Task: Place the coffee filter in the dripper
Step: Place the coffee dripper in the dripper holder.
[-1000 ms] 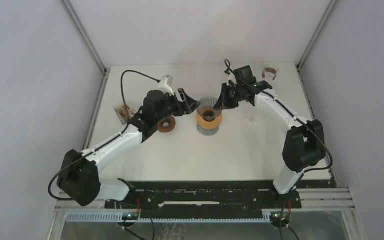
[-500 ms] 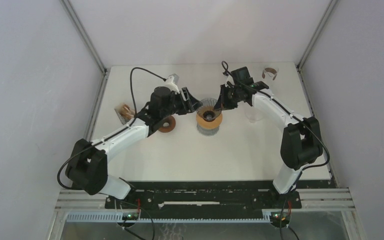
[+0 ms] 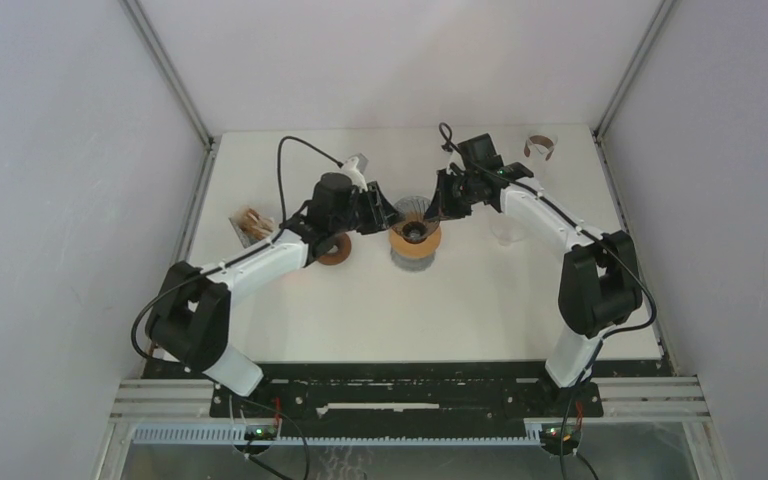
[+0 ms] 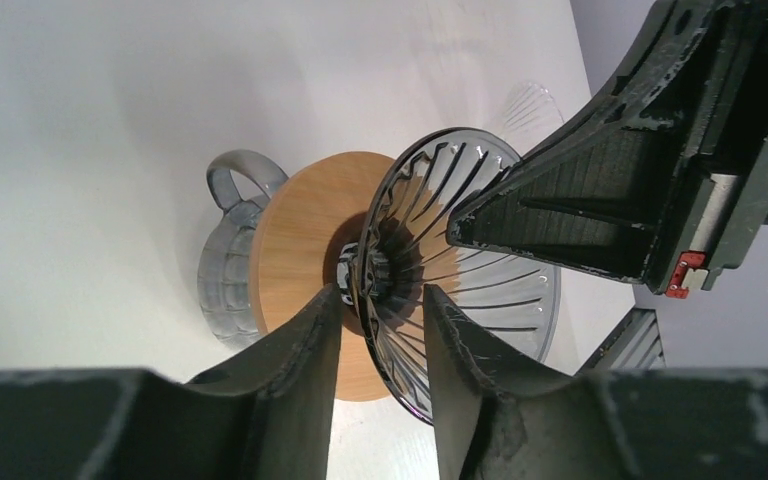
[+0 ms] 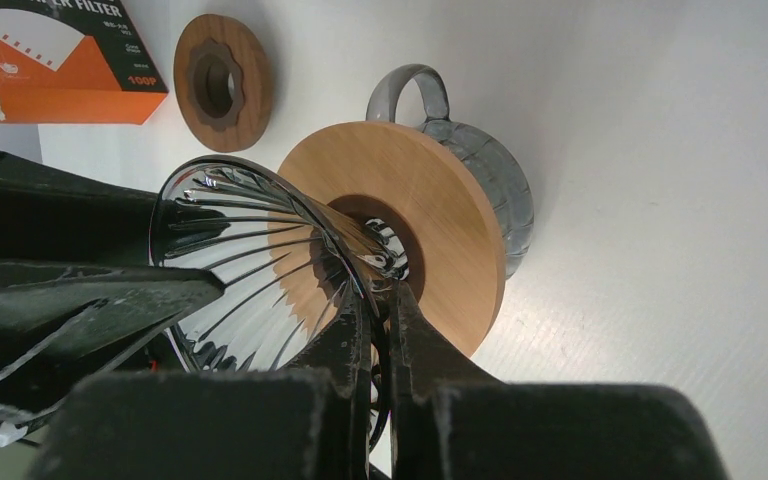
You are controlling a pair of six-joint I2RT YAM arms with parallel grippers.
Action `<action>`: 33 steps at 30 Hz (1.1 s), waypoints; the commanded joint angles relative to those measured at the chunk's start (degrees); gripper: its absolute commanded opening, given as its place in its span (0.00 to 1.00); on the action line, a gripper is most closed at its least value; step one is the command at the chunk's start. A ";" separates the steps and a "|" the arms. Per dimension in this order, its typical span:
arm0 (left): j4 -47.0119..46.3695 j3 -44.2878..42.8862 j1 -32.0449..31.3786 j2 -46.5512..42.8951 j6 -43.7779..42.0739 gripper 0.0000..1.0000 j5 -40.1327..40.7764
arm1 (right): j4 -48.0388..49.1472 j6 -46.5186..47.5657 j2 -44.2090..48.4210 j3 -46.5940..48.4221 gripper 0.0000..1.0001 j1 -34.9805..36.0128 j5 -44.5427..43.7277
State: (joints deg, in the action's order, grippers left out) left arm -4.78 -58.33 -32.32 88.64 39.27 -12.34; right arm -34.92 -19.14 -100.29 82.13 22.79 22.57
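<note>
Looking back one second, your left hand (image 4: 380, 296) was a bit short of the dripper (image 5: 250, 250) with its fingers wide. Now it has come up to the dripper and its fingers have drawn closer. They are still spread, one on each side of the glass rim, and I can't tell if they touch it. Your right hand (image 5: 378, 296) has stayed put, pinching the other side of the rim.

The dripper is a clear glass cone with ribs. It sits in a round wooden plate (image 5: 440, 210) on top of a glass jug (image 5: 495, 185) with a handle, in the middle of the bench (image 3: 460, 300). The orange box of coffee filters (image 5: 55, 60) lies on the bench past a loose wooden ring (image 5: 222, 82), well apart from the dripper.
</note>
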 commanded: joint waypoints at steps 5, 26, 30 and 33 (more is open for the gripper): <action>-0.07 -3.38 0.32 1.03 0.39 0.19 -2.51 | -0.02 2.19 -1.44 0.85 0.00 1.29 -2.50; 5.36 -6.94 0.23 4.71 -0.33 0.01 -5.11 | -3.77 1.59 -7.22 1.28 0.00 1.77 -5.78; 6.10 -7.49 0.15 5.27 -0.51 0.00 -5.39 | -4.27 1.40 -8.88 1.20 0.00 1.72 -5.71; 7.10 -8.45 0.00 6.28 -0.51 0.00 -5.87 | -4.53 1.63 -9.70 1.19 0.00 1.91 -6.73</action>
State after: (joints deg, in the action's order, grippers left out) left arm 0.93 -63.53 -31.05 92.79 40.10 -12.43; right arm -34.79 -19.38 -103.92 85.76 23.68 20.18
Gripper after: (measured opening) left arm 0.156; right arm 0.049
